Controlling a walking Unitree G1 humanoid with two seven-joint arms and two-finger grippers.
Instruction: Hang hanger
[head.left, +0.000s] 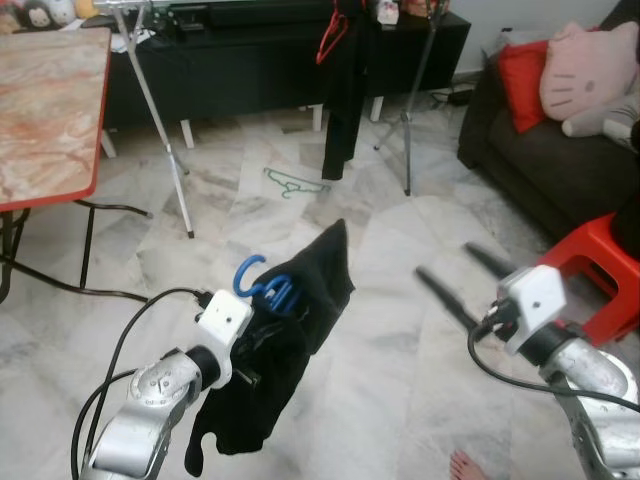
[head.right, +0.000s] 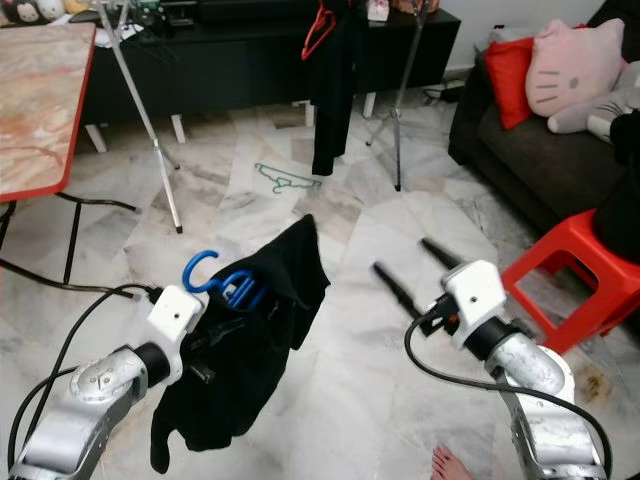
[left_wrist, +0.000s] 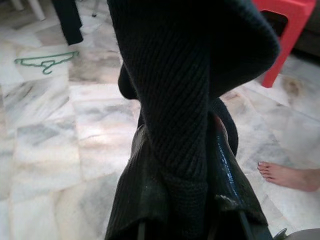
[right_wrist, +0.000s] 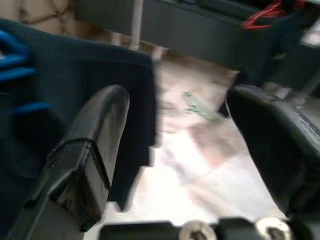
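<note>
A blue hanger with a black knit garment draped over it is held up by my left gripper, low and left of centre. In the left wrist view the cloth is pinched between the fingers. My right gripper is open and empty, its two black fingers pointing toward the garment from the right, with a clear gap to it. Through the right wrist view the garment and the blue hanger lie beyond one finger. A drying rack stands ahead, with a black garment on a red hanger.
A green hanger lies on the marble floor under the rack. At left is a red-rimmed table. To the right stand a red stool and a dark sofa with cushions. A person's bare foot is near my right arm.
</note>
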